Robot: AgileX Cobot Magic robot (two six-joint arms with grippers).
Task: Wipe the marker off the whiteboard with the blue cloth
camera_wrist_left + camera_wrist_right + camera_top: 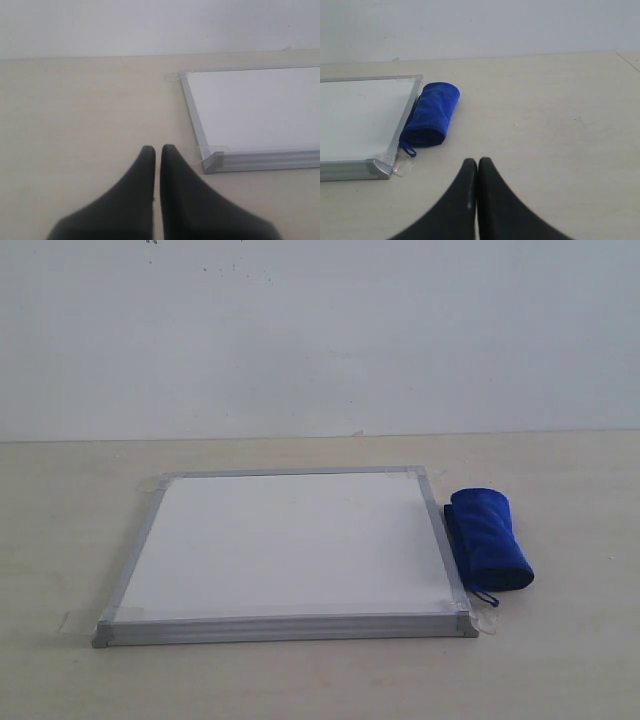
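The cloth is lying near-to-far just right of the board; your right gripper, closed and empty, is sitting nearer.

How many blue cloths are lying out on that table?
1. The blue cloth, rolled up, lies on the table right beside the whiteboard, along its right edge in the exterior view, toward the near corner. No other cloth shows.

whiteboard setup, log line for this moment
cloth: rolled beside board | board: no ink visible | left gripper: shut, empty | right gripper: shut, empty
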